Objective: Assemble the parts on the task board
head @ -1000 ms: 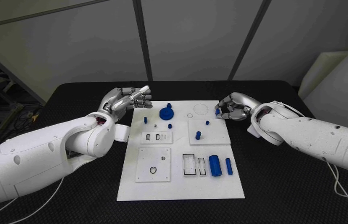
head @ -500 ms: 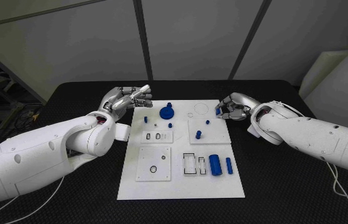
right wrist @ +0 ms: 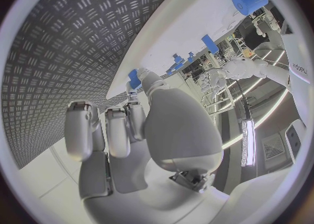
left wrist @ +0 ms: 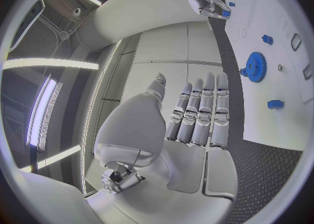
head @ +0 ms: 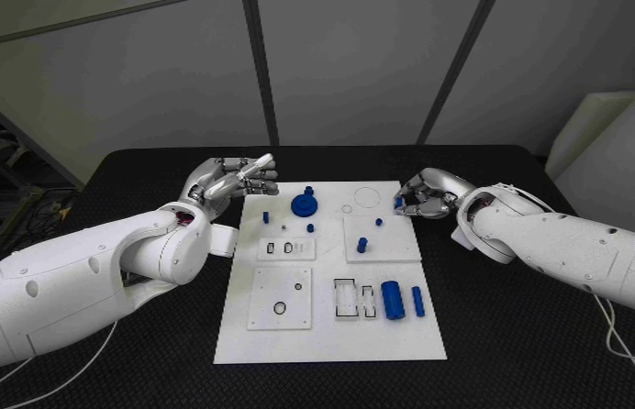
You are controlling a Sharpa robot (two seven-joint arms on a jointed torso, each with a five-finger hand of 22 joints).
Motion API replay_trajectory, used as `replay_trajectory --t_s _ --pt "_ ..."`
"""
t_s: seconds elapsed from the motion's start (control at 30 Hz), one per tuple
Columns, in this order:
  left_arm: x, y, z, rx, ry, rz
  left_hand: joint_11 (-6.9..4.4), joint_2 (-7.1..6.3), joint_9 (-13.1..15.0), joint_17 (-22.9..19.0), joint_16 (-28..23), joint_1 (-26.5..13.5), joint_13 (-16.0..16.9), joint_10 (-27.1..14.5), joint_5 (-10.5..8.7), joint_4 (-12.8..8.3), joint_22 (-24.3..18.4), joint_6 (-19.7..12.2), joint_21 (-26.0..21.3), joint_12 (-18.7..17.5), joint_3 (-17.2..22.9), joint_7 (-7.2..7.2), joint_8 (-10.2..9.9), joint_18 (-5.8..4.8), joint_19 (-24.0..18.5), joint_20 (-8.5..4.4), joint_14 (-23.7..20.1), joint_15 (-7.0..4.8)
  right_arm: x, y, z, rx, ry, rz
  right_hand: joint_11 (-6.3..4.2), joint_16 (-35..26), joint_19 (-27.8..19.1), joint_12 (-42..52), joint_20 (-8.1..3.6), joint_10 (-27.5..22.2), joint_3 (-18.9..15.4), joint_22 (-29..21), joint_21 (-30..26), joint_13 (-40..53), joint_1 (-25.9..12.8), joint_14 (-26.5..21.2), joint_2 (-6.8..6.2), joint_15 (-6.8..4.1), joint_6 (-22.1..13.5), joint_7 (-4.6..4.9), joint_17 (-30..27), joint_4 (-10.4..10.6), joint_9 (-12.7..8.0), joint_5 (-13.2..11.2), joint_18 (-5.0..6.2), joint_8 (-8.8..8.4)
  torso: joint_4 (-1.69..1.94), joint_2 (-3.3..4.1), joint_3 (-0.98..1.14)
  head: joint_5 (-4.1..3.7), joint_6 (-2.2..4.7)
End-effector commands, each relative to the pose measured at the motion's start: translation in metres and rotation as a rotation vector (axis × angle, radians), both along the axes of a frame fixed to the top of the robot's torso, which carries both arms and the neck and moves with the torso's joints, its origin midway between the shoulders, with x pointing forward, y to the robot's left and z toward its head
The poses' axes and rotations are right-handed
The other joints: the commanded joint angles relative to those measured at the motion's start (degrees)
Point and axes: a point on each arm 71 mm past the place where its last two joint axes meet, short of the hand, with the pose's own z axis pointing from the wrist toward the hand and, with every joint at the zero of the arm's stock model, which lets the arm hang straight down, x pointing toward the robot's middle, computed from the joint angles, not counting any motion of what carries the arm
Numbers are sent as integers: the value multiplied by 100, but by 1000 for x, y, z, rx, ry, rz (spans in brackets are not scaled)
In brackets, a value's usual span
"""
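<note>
pinching a small blue part (right wrist: 134,78), right robot hand (head: 426,194) beside task board (head: 331,336).

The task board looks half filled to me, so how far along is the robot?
Partly done. A blue gear and a few small pegs already stand on the task board. The right hand pinches a small blue part at the board's edge. The left hand holds nothing. A blue cylinder and bar still lie loose.

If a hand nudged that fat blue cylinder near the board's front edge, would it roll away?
Probably. The blue cylinder lies on its side on the flat task board, so a sideways push would likely roll it. It looks like rigid, light plastic, unlikely to bend.
</note>
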Motion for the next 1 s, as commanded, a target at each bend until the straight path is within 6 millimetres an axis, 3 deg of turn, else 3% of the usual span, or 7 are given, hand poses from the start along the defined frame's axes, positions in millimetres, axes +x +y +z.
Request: replay_trajectory --t_s 0.03,0.33,0.5,0.67,1.0 --pt "0 0 1 -1 -10 -13 1 40 -7 -8 -39 10 -2 33 -3 -23 -9 37 -20 -32 0 -15 -26 -74 -47 0 -48 -1 1 0 4 8 -42 -18 -31 30 34 41 -16 49 54 321 32 577 11 529 107 -22 84 -28 1174 -10 35 50 -11 50 -2 1 0 -7 -5" --pt "0 1 1 1 -8 -11 1 40 -7 -8 -39 10 -2 33 -3 -23 -9 37 -20 -32 0 -15 -26 -74 -47 0 -48 -1 -4 4 8 32 -69 -36 -55 35 49 49 -46 61 123 348 46 588 57 532 179 -47 98 -45 1185 -37 34 98 -17 65 -13 -7 2 12 -27" --pt "0 2 1 2 -7 -9 1 40 -7 -8 -39 10 -2 33 -3 -23 -9 37 -20 -32 0 -15 -26 -74 -47 0 -48 -1 -12 13 15 56 -60 -35 -50 38 50 35 -52 50 182 350 47 578 107 533 195 -45 69 -32 1190 -86 25 76 -18 52 -7 -27 -14 10 -19" --pt "1 2 1 3 -6 -9 1 40 -7 -8 -39 10 -2 33 -3 -23 -9 37 -20 -32 0 -15 -26 -74 -47 0 -48 -1 -21 34 25 85 -34 -19 -40 37 49 25 -50 42 213 350 46 571 111 532 209 -39 42 -18 1189 -96 17 59 -18 36 -2 -50 -22 36 -24" --pt "2 1 0 2 -4 -12 3 49 -9 -9 -45 16 -3 31 -3 -30 -11 36 -23 -40 0 -12 -33 -71 -48 4 -44 0 -39 102 34 86 -3 63 -27 33 45 20 -42 38 246 343 42 568 94 531 225 -24 23 -6 1182 -96 9 20 -17 24 0 -90 -37 157 -98"
